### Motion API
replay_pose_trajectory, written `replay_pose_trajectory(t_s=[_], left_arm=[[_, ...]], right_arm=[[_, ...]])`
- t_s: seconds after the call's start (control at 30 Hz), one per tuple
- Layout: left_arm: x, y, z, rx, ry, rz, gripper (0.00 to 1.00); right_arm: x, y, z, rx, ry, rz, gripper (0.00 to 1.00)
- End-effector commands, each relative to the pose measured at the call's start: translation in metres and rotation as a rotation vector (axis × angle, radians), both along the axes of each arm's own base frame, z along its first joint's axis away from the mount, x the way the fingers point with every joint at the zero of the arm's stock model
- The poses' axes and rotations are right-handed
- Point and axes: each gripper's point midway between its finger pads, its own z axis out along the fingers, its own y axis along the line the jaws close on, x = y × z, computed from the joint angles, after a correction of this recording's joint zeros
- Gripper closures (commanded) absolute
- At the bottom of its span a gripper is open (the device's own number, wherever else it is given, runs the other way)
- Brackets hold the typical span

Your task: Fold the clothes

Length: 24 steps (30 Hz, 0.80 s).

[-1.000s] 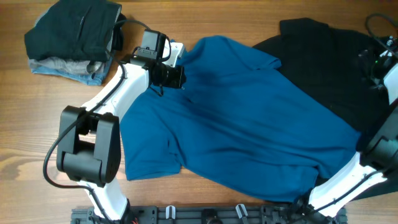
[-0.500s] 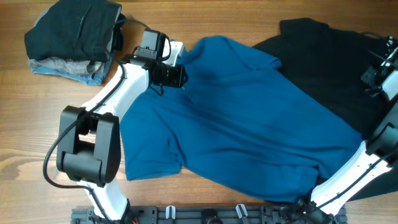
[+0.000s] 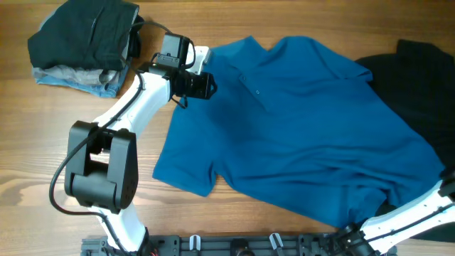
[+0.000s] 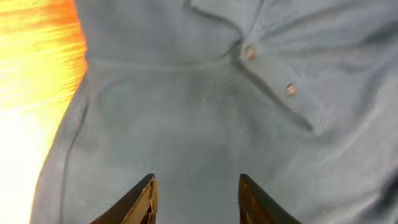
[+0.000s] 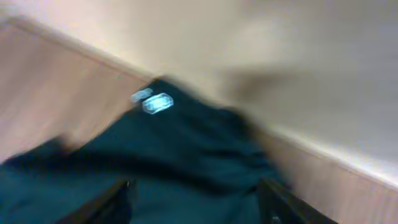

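Three views: you get them in turn, overhead first.
Overhead, shirt: the shirt lies spread across the wooden table, with the collar at the far side and soft folds running over the body.
Overhead, left gripper: your left gripper sits at the shirt's far left edge, on the end of the white left arm. From above you cannot tell how its jaws stand.
Overhead, neighbours: a black garment meets the shirt's right edge. A stack of dark and pale folded cloth sits at the far left, apart from the shirt.
Overhead, right arm: only the white right arm shows, at the near right corner.
Left wrist, only here: you see two small pale buttons on the placket and a seam across the fine knit.
Left wrist, jaws: the fingers stand apart over smooth fabric with nothing between them.
Left wrist, colour: the shirt washes out to grey-blue and the table glows orange at the left.
Right wrist, only here: your right gripper is in view but blurred, its two dark fingers wide apart and nothing caught between them.
Right wrist, beyond: the black garment lies rumpled on the wood, with a small pale glinting patch on it.
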Motion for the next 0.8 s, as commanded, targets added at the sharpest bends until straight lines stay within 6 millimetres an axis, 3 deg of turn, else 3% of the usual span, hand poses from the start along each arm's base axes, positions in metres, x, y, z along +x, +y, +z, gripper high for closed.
replay_pose_trajectory(t_s=[0.0,0.07,0.17,0.2,0.23,0.27,0.3,0.37,0.4,0.47,0.5,0.6,0.67,0.77], left_arm=[[-0.002,-0.028,0.009,-0.091,-0.014,-0.045,0.48],[0.007,-0.051,0.008,-0.082,-0.095,-0.080,0.38],[0.017,-0.074,-0.015,-0.089,-0.140,-0.115,0.42],[0.020,-0.080,-0.025,-0.093,-0.148,-0.123,0.52],[0.024,-0.086,-0.038,-0.104,-0.147,-0.115,0.78],[0.027,-0.089,-0.045,-0.117,-0.142,-0.097,0.92],[0.034,-0.093,-0.057,-0.153,-0.124,-0.044,0.96],[0.037,-0.094,-0.073,-0.173,-0.093,0.002,0.96],[0.037,-0.083,-0.088,-0.124,-0.073,0.036,0.96],[0.036,-0.035,-0.117,0.062,-0.003,0.203,0.96],[0.030,0.016,-0.133,0.226,0.061,0.369,0.96],[0.016,0.097,-0.144,0.362,0.182,0.529,0.96],[0.015,0.124,-0.138,0.332,0.223,0.583,0.96],[0.022,0.141,-0.113,0.294,0.202,0.621,0.96]], right_arm=[[0.062,0.076,0.041,0.098,-0.146,0.279,0.34],[0.092,0.147,0.063,0.232,-0.243,0.485,0.34],[0.105,0.210,0.070,0.374,-0.257,0.597,0.34],[0.104,0.230,0.065,0.421,-0.222,0.612,0.34],[0.100,0.248,0.056,0.470,-0.173,0.618,0.36],[0.097,0.260,0.051,0.500,-0.138,0.624,0.37],[0.089,0.275,0.040,0.533,-0.059,0.611,0.45],[0.078,0.285,0.026,0.525,0.057,0.575,0.54],[0.071,0.288,0.016,0.507,0.127,0.554,0.62],[0.061,0.294,0.000,0.521,0.195,0.509,0.66],[0.055,0.295,-0.011,0.534,0.223,0.462,0.66],[0.049,0.290,-0.046,0.524,0.241,0.405,0.67],[0.046,0.278,-0.065,0.461,0.253,0.361,0.70],[0.046,0.273,-0.091,0.405,0.239,0.377,0.71]])
